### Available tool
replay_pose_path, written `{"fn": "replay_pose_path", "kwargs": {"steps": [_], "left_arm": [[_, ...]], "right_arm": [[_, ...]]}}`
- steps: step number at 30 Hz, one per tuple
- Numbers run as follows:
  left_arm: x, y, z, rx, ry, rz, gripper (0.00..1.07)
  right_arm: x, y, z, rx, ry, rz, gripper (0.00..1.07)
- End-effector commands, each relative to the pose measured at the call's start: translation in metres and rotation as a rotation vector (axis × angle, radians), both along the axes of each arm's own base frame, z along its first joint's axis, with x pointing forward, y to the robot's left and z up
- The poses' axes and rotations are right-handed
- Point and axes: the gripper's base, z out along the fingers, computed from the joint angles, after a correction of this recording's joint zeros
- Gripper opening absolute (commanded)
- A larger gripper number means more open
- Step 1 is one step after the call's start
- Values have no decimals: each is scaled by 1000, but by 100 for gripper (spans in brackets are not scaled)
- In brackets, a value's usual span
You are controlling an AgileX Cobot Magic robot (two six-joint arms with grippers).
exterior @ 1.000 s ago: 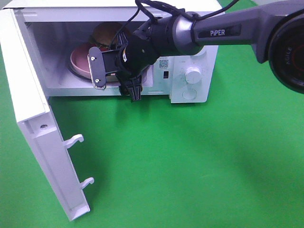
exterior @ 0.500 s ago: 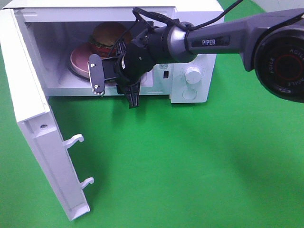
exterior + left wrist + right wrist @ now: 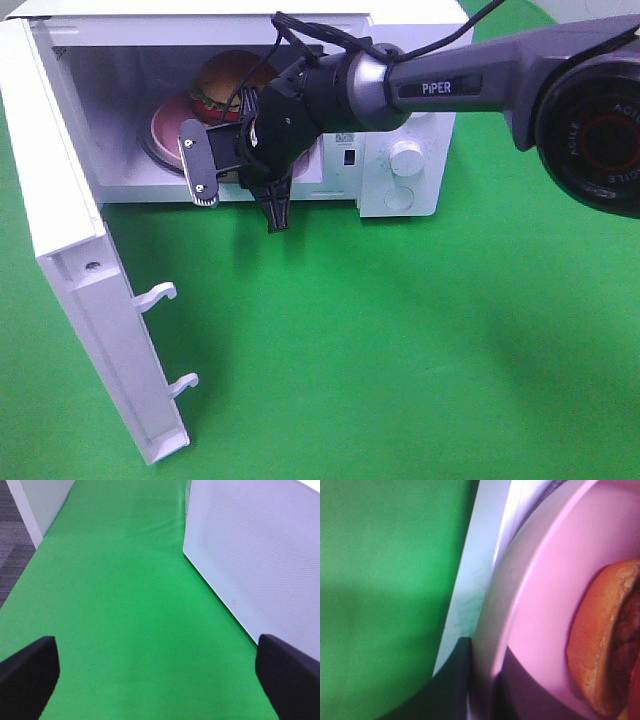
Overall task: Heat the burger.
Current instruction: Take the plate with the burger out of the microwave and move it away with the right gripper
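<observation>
**One burger, one plate, inside the microwave**

"PiPER" reads on the right arm (image 3: 470, 80). Its right tool (image 3: 235, 185) stands wide at the microwave (image 3: 400, 200) mouth. One burger (image 3: 225, 80) sits on one pink plate (image 3: 165, 130) inside. The left tool (image 3: 160, 670) is wide, empty, above the green counter (image 3: 400, 350).

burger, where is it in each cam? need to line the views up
Exterior high: the burger sits on the pink plate inside the open microwave, behind the right gripper.
Right wrist: the burger at the frame's right edge, cropped, on the pink plate.
Left wrist: not in view; only green mat and a white panel.
Shared landmark: the pink plate, in the exterior high and right wrist views.
</observation>
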Motion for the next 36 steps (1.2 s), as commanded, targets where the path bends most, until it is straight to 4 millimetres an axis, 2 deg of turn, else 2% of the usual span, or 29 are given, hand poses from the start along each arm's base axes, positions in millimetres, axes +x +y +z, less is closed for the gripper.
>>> {"fn": "replay_pose_path", "kwargs": {"steps": [1,8,12,24,36], "left_arm": [[0,0,0,2,-11,0,100],[0,0,0,2,-11,0,100],[0,0,0,2,-11,0,100],[0,0,0,2,-11,0,100],[0,0,0,2,-11,0,100]], "right_arm": [[-2,-1,11,-33,5,14,0],[-9,-3,17,-69,18,75,0],[-21,-9,22,-72,-37,145,0],[-38,-19,38,-47,-89,179,0],[-65,-38,52,-37,-111,213,0]]}}
